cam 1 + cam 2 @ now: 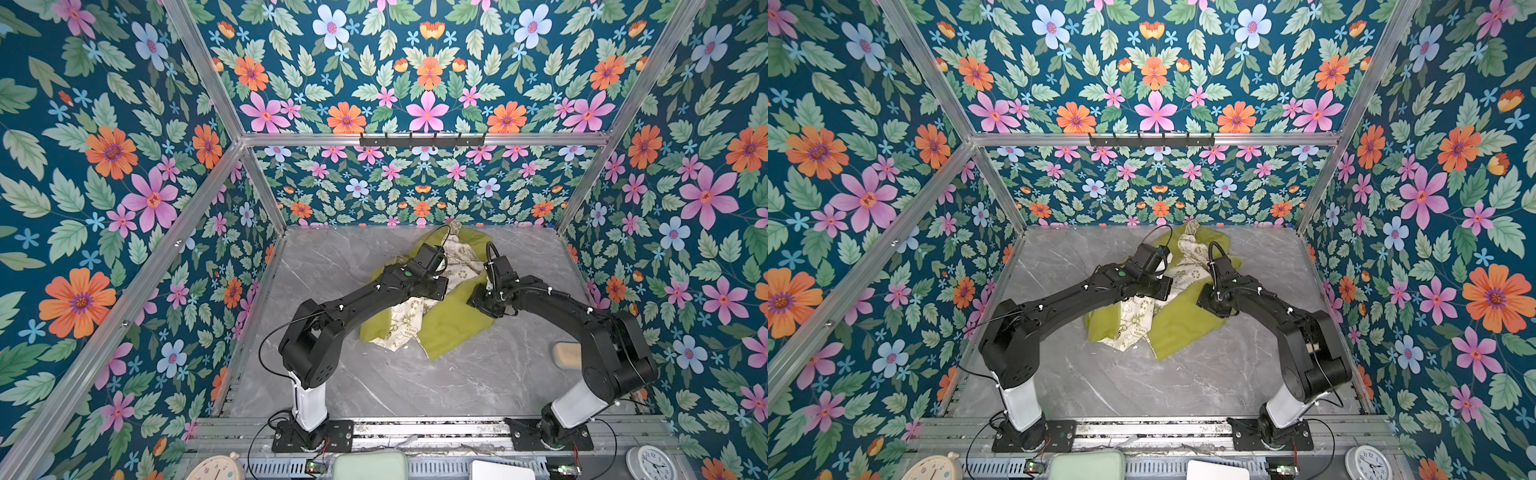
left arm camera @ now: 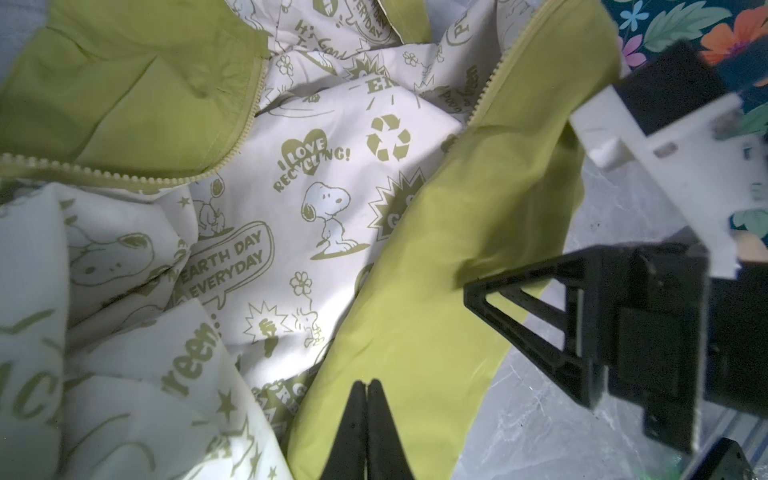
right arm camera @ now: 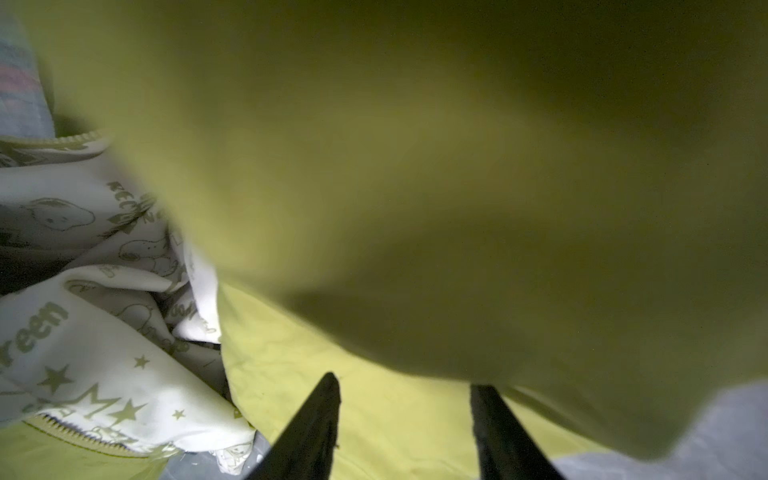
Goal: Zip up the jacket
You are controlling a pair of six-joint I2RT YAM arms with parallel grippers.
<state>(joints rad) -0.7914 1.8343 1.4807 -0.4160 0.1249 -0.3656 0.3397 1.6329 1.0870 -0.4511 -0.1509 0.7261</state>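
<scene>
Jaws of the left gripper (image 2: pixel 366 390) meet tip to tip, pressed together over a lime-green panel of the thin fabric jacket (image 2: pixel 436 257); whether any cloth is caught between them cannot be told. Jaws of the right gripper (image 3: pixel 405 395) stand apart, with flat green cloth lying under the gap and a blurred green fold hanging close in front of that wrist camera. In the left wrist view, a black triangular finger (image 2: pixel 540 355) of the right gripper sits at the edge of the same green panel, near the left gripper. The jacket is unzipped. One row of pale green zipper teeth (image 2: pixel 245 124) and the matching row (image 2: pixel 498 70) run well apart. Between them spreads the cream lining (image 2: pixel 291 199), printed with olive-green doodles: a cartoon dog, a recycling symbol and the words "EARTH DAY EVERYDAY". In both top views the jacket (image 1: pixel 451 328) (image 1: pixel 1183 328) lies crumpled toward the far middle of the grey marble-patterned table (image 1: pixel 332 270) (image 1: pixel 1067 266). Both black arms reach over it from the near edge. Floral wallpaper (image 1: pixel 104 166) on dark teal covers the surrounding walls.
</scene>
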